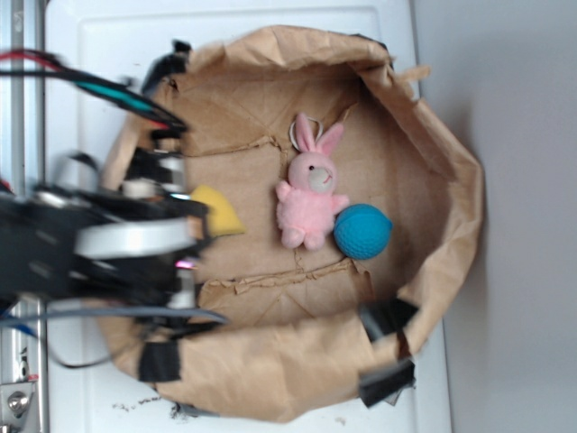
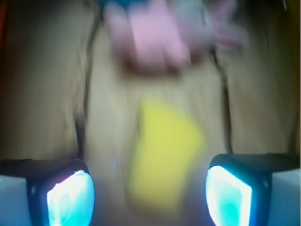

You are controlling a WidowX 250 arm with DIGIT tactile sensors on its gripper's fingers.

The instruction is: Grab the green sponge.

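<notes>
The green sponge (image 1: 221, 215) shows as a yellow foam wedge on the cardboard floor, partly under the arm; its green layer is not visible. In the blurred wrist view the sponge (image 2: 162, 150) lies between and a little beyond the two fingers. My gripper (image 2: 149, 195) is open, with its pads (image 2: 70, 197) wide apart on either side of the sponge and not touching it. In the exterior view the gripper (image 1: 185, 225) sits at the sponge's left end, mostly hidden by the arm.
A pink bunny (image 1: 308, 194) lies right of the sponge, with a teal-blue ball (image 1: 362, 232) against it. All sit inside a brown paper-lined box (image 1: 451, 207) with raised crumpled walls. Cables (image 1: 99, 86) run over the left rim.
</notes>
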